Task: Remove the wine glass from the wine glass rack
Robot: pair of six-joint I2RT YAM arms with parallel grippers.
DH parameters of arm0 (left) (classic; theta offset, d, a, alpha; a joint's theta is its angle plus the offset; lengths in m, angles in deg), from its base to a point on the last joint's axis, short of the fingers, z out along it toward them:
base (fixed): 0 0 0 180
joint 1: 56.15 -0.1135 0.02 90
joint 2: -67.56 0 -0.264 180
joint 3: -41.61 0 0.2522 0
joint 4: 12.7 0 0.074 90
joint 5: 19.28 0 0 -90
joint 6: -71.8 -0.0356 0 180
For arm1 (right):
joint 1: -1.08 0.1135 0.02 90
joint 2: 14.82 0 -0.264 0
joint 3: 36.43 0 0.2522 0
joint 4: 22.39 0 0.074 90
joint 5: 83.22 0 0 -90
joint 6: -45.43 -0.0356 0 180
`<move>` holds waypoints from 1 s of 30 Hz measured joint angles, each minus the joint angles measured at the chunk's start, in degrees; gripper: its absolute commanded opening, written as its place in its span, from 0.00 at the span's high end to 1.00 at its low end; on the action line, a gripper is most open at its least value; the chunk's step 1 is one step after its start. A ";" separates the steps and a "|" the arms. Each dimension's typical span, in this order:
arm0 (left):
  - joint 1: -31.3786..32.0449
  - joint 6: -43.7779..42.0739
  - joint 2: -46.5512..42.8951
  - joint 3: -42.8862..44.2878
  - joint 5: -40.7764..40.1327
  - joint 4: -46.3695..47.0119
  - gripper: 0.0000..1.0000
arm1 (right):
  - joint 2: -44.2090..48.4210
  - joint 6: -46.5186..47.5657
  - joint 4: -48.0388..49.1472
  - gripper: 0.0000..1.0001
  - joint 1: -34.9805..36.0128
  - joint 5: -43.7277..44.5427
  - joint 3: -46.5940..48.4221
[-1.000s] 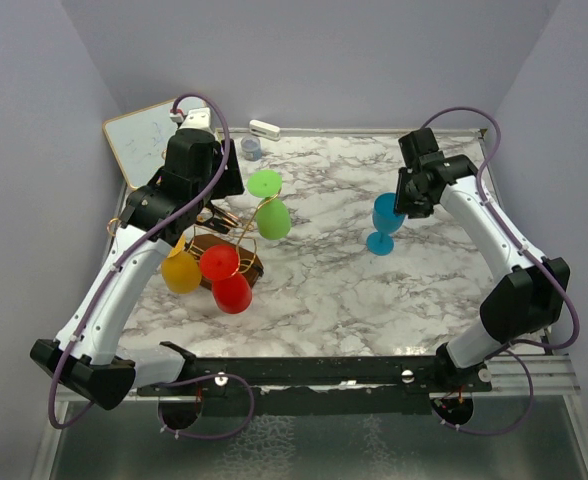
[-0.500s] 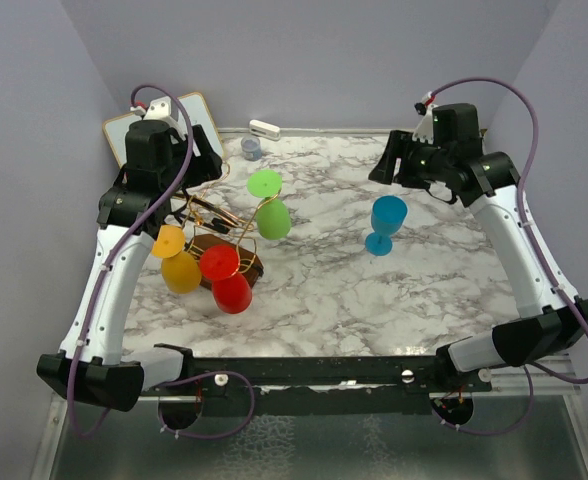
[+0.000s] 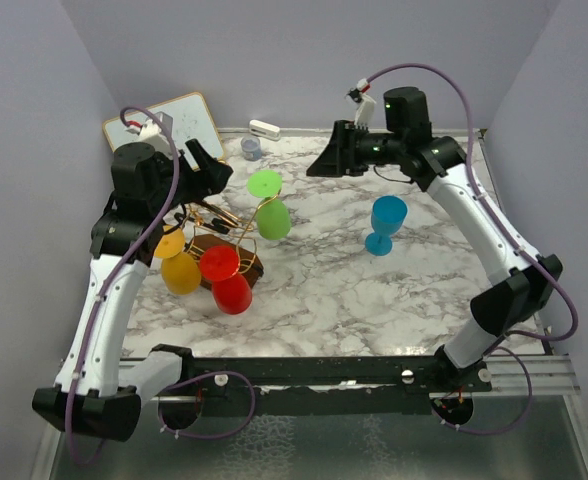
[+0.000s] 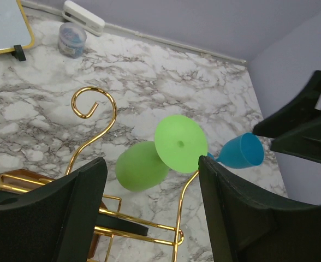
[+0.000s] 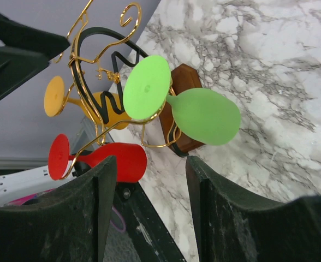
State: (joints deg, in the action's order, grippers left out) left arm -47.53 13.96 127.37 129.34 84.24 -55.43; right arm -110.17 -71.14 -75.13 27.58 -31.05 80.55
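Top external view: the marble tabletop [image 3: 324, 290] fills most of the shot, with an arm reaching in from each side. The left claw [image 4: 149, 166] hangs over the back-left area, at about 10 o'clock from the rack. Its fingers are spread wide and there's nothing between them. The right claw [image 5: 150, 161] comes in from roughly 2 o'clock, pointing toward the rack. It's also spread apart and not touching any glass.

A whiteboard [image 3: 169, 120] leans in the corner at 11 o'clock. The wine glass rack [image 3: 252, 264] sits left of centre on the tabletop, gold wire hooks rising from a dark wooden base. Three glasses hang from it by their feet:
- the green glass [image 3: 272, 220] at 1 o'clock of the base, bowl tilted downward
- the red glass [image 3: 232, 292] at 6 o'clock
- the orange glass [image 3: 181, 272] at 9 o'clock

Both wrist views frame the green one right between the fingers, with clear air around it.

The blue glass [image 3: 386, 215] stands upright on the marble, well apart from the rack at 3 o'clock. A little grey-blue cup [image 3: 251, 148] and a small white block [image 3: 264, 128] sit by the back edge at 12 o'clock.
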 measured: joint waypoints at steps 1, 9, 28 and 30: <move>0.00 0.09 -1.42 -0.24 -0.02 0.07 0.30 | -1.49 -0.17 0.26 0.47 0.57 -0.13 0.87; 0.00 -0.35 -6.49 -0.63 -0.35 -1.25 0.31 | -10.49 -0.57 1.36 0.47 4.76 0.20 6.51; 0.00 -1.33 -13.53 -1.03 -0.72 -4.00 0.32 | -16.61 -0.83 3.10 0.70 8.81 2.43 11.06; 0.00 -1.46 -14.08 -1.03 -0.98 -4.15 0.32 | -16.61 -0.90 3.39 0.77 8.83 2.43 11.06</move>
State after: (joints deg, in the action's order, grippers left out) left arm -47.53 12.50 113.30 128.32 83.26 -59.58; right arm -126.78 -72.04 -71.74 36.41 -28.62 91.61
